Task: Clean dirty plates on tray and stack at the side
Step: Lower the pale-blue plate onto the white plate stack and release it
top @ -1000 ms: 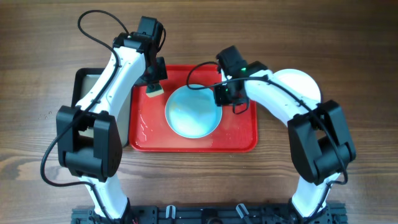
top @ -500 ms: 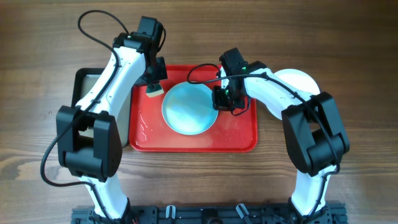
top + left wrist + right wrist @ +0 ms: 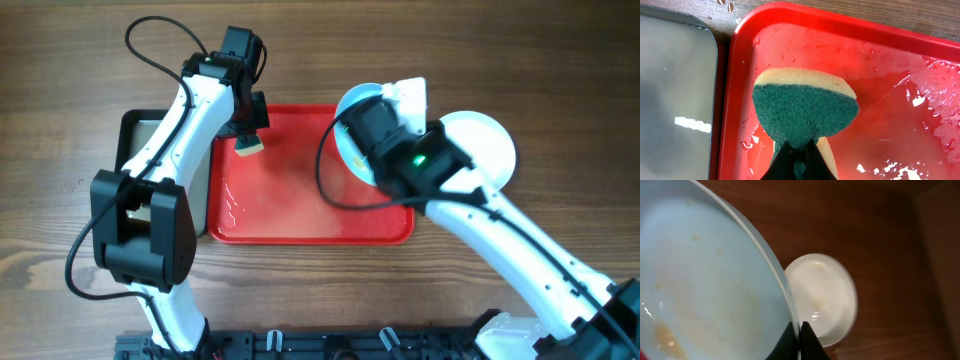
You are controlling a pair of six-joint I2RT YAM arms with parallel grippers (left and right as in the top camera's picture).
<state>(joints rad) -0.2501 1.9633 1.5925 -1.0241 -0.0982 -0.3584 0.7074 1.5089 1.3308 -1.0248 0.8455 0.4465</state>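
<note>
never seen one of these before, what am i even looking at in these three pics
This is a robot with two white arms, a left arm and a right arm, at a wooden table. One picture looks down from above; the other two come from a camera on each wrist. The left gripper pinches a green-and-yellow sponge over a wet red tray, beside a black tray. The right gripper holds a smeared pale plate by its rim, up in the air. A second plate lies on the table.

Table (image 3: 60,80): tray (image 3: 290,205), black tray (image 3: 136,129), perhaps plates (image 3: 495,145)
</note>
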